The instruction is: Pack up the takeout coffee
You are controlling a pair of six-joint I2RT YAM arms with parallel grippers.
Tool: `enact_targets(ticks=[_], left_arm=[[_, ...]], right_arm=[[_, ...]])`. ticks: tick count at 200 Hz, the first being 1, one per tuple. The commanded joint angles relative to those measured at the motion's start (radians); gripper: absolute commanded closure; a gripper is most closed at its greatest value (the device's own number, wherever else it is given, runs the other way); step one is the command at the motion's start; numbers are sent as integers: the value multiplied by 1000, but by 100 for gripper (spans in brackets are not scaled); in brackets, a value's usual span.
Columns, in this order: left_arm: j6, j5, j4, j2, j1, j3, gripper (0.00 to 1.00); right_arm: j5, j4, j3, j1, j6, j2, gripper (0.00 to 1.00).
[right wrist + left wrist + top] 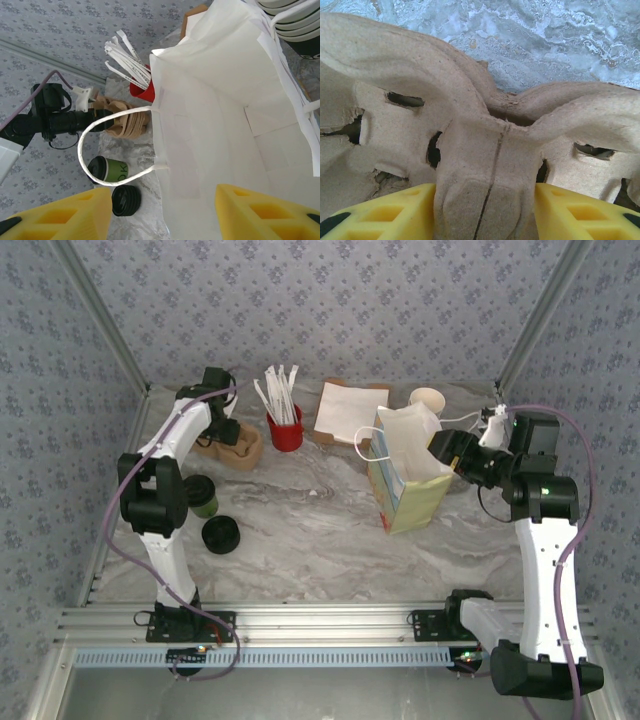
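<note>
— Well, where's the coffee cup (203, 497)?
— On the table (320, 530), beside the black lid (222, 534). The left gripper (485, 202) pinches the cardboard carrier (395, 135); the right gripper (162, 202) gapes astride the paper bag (210, 125).

Cup (203, 497) well left of the bag (405, 480) — lid (221, 535) just before the cup, carrier (232, 448) behind it.

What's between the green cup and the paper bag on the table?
Nothing: the top view shows bare marble tabletop between the green cup and the paper bag.
</note>
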Motion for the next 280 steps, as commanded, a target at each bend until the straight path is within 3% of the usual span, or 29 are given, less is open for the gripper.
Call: enact_targets(ticks=[1, 107, 133, 215, 280], left_arm=[[1, 8, 1, -39, 2, 35, 47], [10, -2, -24, -81, 3, 63, 47], [23, -3, -42, -51, 3, 76, 41], [31, 6, -52, 39, 8, 88, 41], [34, 0, -55, 49, 9, 92, 52]], right_arm=[[-25, 19, -2, -5, 7, -6, 41], [-29, 19, -2, -4, 10, -12, 41], [-29, 19, -2, -4, 10, -11, 41], [-28, 29, -4, -4, 11, -2, 41], [-31, 40, -12, -5, 16, 3, 41]])
